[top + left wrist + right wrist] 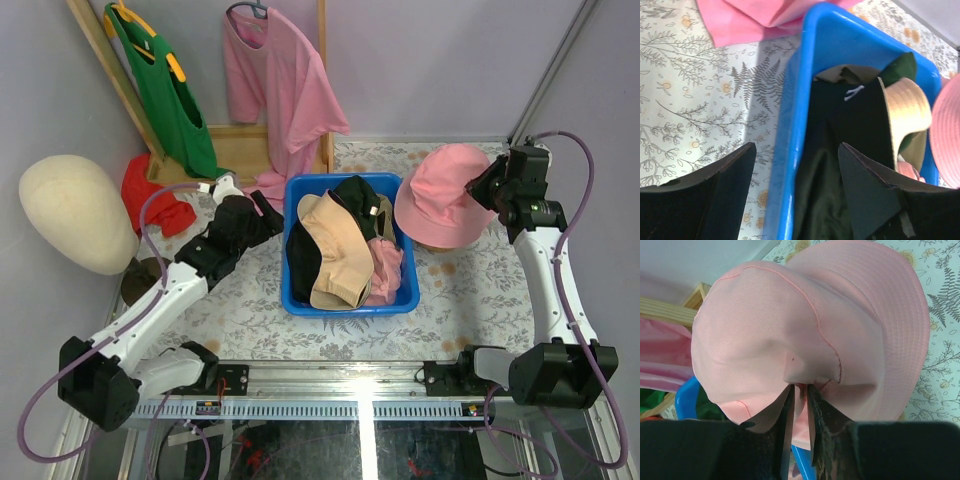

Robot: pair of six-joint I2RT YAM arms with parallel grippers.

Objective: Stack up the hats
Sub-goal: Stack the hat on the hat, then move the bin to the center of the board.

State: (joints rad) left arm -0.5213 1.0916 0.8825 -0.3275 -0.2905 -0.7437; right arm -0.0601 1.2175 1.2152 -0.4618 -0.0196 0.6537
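Clearly the right claw (800, 390) nips a fold of the pink bucket hat (790, 325); the left claw (796, 146) gapes open over the blue bin (840, 35).

The pink bucket hat (805, 325) is matt woven cloth with a fine weave, stitched seams and a brim ribbed by rows of stitching. The blue bin (790, 125) is smooth, glossy plastic. Inside it, the tan cap (335, 255) and the black hat (855, 125) are soft, dull fabric. The desk (695, 100) has a smooth printed covering. The rack (232, 150) is bare wood, and the left claw (796, 146) is matt black.
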